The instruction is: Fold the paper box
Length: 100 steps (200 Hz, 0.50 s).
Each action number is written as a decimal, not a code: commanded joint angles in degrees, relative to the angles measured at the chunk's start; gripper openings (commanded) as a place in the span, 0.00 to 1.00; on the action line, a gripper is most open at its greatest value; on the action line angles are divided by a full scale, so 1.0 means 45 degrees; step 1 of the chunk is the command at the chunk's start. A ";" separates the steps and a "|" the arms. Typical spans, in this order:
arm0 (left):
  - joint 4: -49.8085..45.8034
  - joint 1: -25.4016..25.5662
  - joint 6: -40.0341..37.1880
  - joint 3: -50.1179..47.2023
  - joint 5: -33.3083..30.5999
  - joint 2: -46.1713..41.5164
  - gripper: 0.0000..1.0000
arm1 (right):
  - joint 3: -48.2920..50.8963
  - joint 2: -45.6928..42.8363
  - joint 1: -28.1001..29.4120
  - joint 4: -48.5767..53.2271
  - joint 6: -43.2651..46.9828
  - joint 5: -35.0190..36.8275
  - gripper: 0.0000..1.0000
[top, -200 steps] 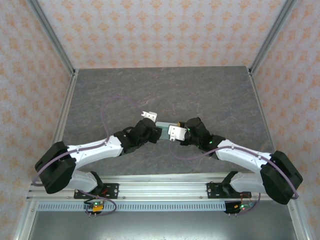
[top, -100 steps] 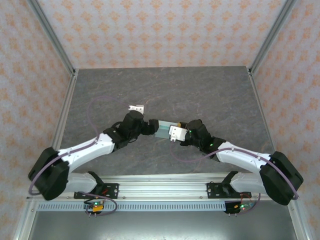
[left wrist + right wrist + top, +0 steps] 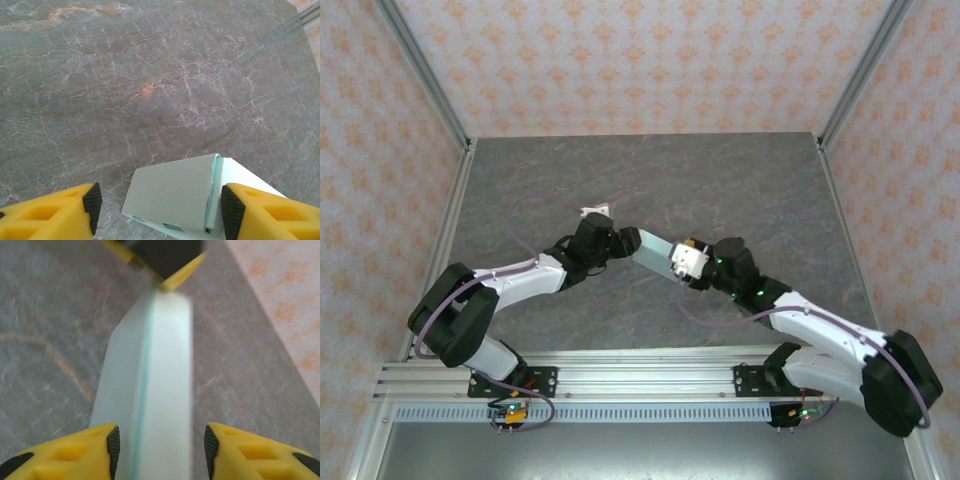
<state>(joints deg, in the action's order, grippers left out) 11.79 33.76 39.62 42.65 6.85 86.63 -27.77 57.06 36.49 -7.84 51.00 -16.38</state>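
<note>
Box sits mid-bench, lying slantwise between my two grippers, one at each end.

My left gripper: jaws apart, straddling the box's end. In the wrist view one pad stands clear of the card with bare bench in the gap. The other pad is just beside the opposite side, maybe touching. No clamp from this side.

The box looks closed into a flat rectangular shape, with one flap edge lying along the side and small slots along the near edge. Can't tell if it rests on the bench or hangs just above it. My read: thin card, near weightless and hollow, so it dents under a hard squeeze and bows if pinched mid-panel. The face is smooth, so it'll likely slide in the pads under a light grip. Best hold is across the narrow sides close to a folded edge or corner, where the card is stiffest. Keep off the flap seam or I'll spring it.

My right gripper: jaws around the other end, box running straight out between them. One pad looks to be against the card, the other shows a sliver of gap. Can't tell if it's clamped or just cradling. I'd treat it as not secure.
</note>
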 commanded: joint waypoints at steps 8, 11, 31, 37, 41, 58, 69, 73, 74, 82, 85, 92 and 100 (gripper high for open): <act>-0.2468 -0.0031 -0.0314 -0.0351 -0.0755 0.0145 0.66 | -0.0847 -0.0941 -0.1021 0.0806 -0.1430 -0.2699 0.49; -0.2516 -0.0023 -0.0357 -0.0330 -0.0765 0.0127 0.66 | -0.0956 -0.0931 -0.1063 0.0946 -0.1510 -0.2862 0.49; -0.2747 -0.0022 -0.0498 -0.0204 -0.0917 0.0123 0.66 | -0.1041 -0.0554 -0.1063 0.1681 -0.1819 -0.3757 0.46; -0.2755 -0.0021 -0.0521 -0.0186 -0.0917 0.0129 0.66 | -0.0849 -0.0387 -0.1070 0.1671 -0.1961 -0.3862 0.46; -0.2762 -0.0021 -0.0522 -0.0182 -0.0917 0.0141 0.66 | -0.0650 -0.0280 -0.1078 0.1587 -0.2056 -0.3884 0.45; -0.2777 -0.0019 -0.0542 -0.0158 -0.0864 0.0236 0.67 | 0.0077 0.0184 -0.1076 0.1135 -0.2247 -0.4276 0.44; -0.2796 -0.0021 -0.0542 -0.0130 -0.0835 0.0297 0.67 | 0.0385 0.0529 -0.1070 0.0821 -0.2369 -0.3991 0.44; -0.2793 -0.0020 -0.0542 -0.0124 -0.0822 0.0328 0.67 | 0.0453 0.0640 -0.1069 0.0788 -0.2350 -0.3804 0.43; -0.2804 -0.0021 -0.0542 -0.0114 -0.0811 0.0333 0.67 | 0.0460 0.0650 -0.1063 0.0786 -0.2311 -0.3764 0.43; -0.2782 -0.0021 -0.0542 -0.0063 -0.0719 0.0410 0.66 | 0.0324 0.0808 -0.1035 0.1121 -0.1938 -0.3573 0.42; -0.2772 -0.0021 -0.0542 -0.0037 -0.0680 0.0426 0.67 | 0.0254 0.0820 -0.1045 0.1227 -0.1956 -0.3543 0.42; -0.2716 -0.0024 -0.0480 -0.0005 -0.0599 0.0470 0.67 | 0.0145 0.0826 -0.1039 0.1298 -0.1973 -0.3469 0.41; -0.2664 -0.0021 -0.0399 0.0049 -0.0545 0.0509 0.67 | 0.0033 0.0634 -0.1057 0.1337 -0.1978 -0.3640 0.41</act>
<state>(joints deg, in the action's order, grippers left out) 9.30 33.78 39.03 43.46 5.61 86.17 -26.52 60.84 31.81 -3.53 42.61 -31.29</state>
